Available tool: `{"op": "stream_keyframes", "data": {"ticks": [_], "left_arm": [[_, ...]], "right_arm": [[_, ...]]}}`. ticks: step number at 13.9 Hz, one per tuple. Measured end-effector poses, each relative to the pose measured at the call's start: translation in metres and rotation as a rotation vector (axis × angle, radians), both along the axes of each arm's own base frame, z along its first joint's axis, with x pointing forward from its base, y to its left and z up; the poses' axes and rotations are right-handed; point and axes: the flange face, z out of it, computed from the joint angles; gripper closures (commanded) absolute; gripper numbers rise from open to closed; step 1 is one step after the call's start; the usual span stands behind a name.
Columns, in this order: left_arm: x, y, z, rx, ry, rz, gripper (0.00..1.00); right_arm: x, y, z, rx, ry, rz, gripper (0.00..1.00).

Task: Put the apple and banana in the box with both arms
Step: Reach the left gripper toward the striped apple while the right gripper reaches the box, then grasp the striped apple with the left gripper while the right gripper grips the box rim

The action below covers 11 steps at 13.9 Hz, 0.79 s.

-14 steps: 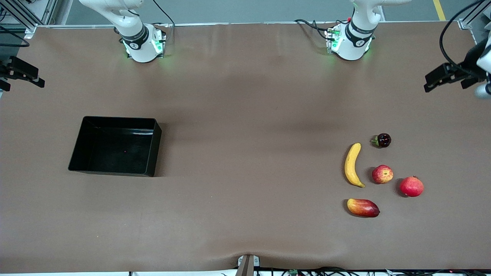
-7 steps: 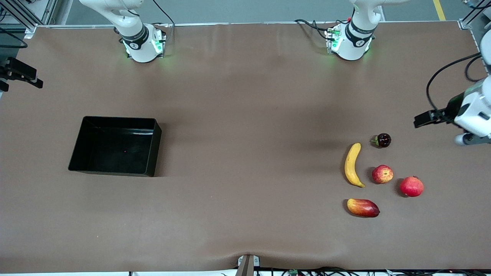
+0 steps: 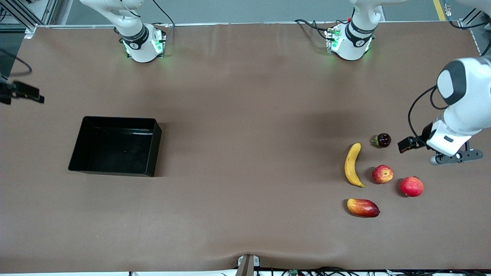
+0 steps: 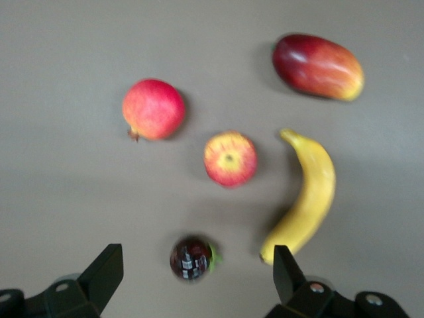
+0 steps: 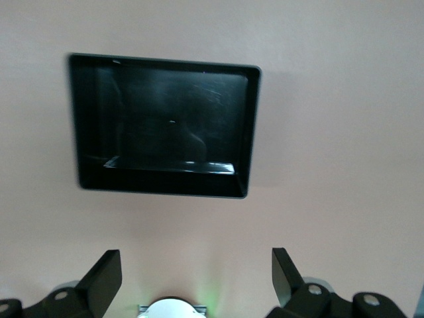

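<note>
The yellow banana [image 3: 352, 165] lies toward the left arm's end of the table, with the small red-yellow apple [image 3: 382, 174] beside it. Both show in the left wrist view, the apple [image 4: 230, 158] and the banana [image 4: 305, 199]. My left gripper [image 3: 407, 145] is open and empty, up in the air over a small dark fruit [image 4: 191, 258]. The black box [image 3: 115, 147] sits empty toward the right arm's end and also shows in the right wrist view [image 5: 162, 126]. My right gripper [image 3: 23, 94] is open and empty, over the table's edge beside the box.
A red pomegranate [image 3: 411, 186] lies beside the apple, toward the left arm's end. A red-yellow mango [image 3: 363, 207] lies nearer the front camera than the banana. The small dark fruit [image 3: 383, 140] lies farther from the camera than the apple.
My left gripper has come down from the table's end toward the fruits and now hangs over the dark fruit. My right gripper has shifted slightly. The fruits and box have not moved.
</note>
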Motion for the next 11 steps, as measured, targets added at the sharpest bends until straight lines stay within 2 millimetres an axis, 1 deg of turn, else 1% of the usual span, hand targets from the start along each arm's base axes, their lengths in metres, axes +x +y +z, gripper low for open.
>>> {"op": "stream_keyframes", "data": {"ticks": [2,3,4,5,6,8,9,11], "left_arm": [[0.011,0.017,-0.043,-0.003,-0.014,0.016,0.0],[0.015,0.02,-0.064,-0.006,-0.01,0.019,0.0],[0.019,0.019,-0.082,-0.008,-0.002,0.016,0.0],[0.022,0.015,-0.095,-0.011,0.001,0.009,0.0],[0.025,0.009,-0.104,-0.014,0.003,0.0,0.0],[0.031,-0.003,-0.117,-0.018,0.0,-0.012,0.0],[0.034,-0.008,-0.123,-0.02,0.002,-0.016,0.0],[0.037,-0.015,-0.135,-0.028,0.01,-0.015,0.0]], "right_arm": [[0.02,-0.029,-0.055,0.004,0.06,-0.041,0.0],[0.027,-0.04,-0.083,0.009,0.095,-0.056,0.0],[0.034,-0.046,-0.107,0.012,0.119,-0.063,0.0],[0.041,-0.049,-0.129,0.012,0.129,-0.063,0.0],[0.048,-0.049,-0.15,0.013,0.137,-0.059,0.0],[0.058,-0.052,-0.194,0.014,0.137,-0.044,0.0],[0.06,-0.06,-0.216,0.02,0.13,-0.022,0.0],[0.054,-0.08,-0.261,0.046,0.129,-0.005,0.0]]}}
